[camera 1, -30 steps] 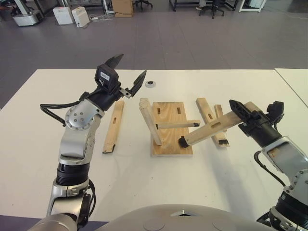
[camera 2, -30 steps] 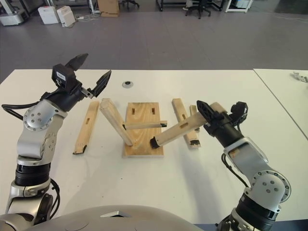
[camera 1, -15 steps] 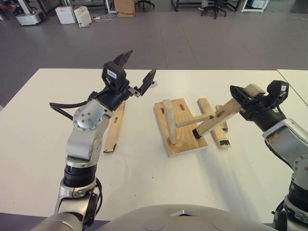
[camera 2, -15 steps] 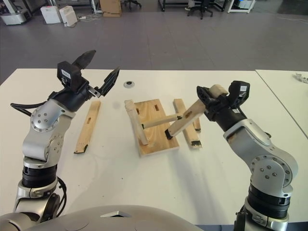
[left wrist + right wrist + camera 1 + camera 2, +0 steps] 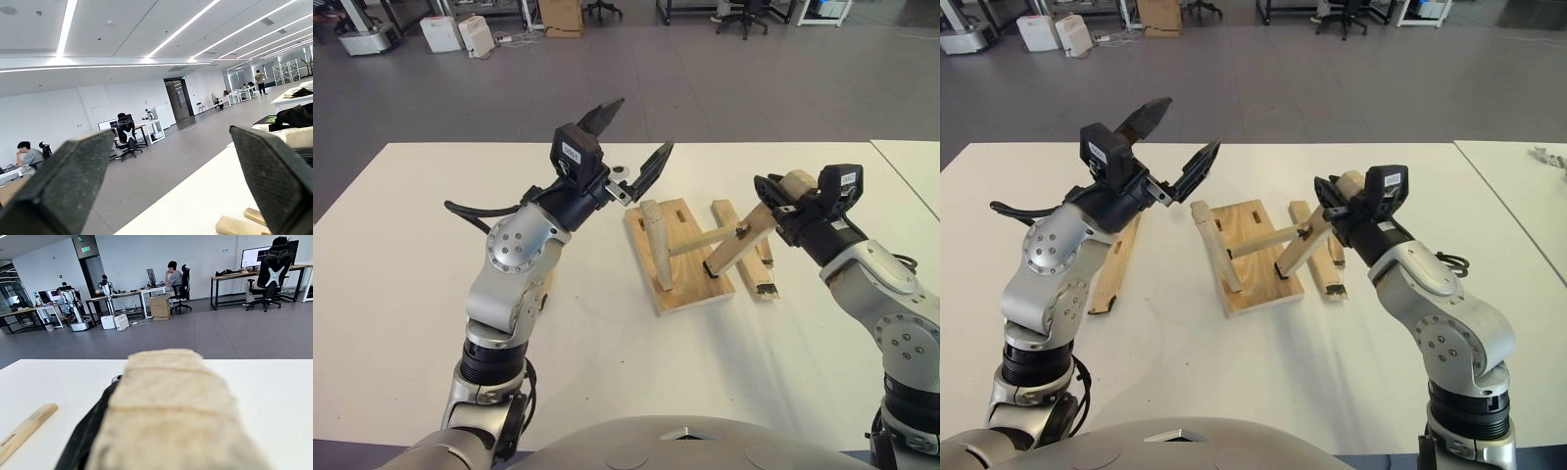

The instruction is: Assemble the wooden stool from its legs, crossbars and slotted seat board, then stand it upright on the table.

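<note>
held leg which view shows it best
Left eye view: the leg shows full length, right gripper to foot. Right eye view matches; right wrist view has its top end close up.

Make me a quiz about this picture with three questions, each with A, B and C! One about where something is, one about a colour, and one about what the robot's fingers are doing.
1. Where is the seat board?
A on the floor
B on the table
C on a chair

2. What colour is the table?
A white
B green
C red

3. How are the fingers of the left gripper?
A shut on a leg
B shut on a crossbar
C open and empty

Answers: 1 B, the board lies flat on the tabletop; 2 A, the top is plain white; 3 C, the fingers stand wide apart with nothing between them.
</note>
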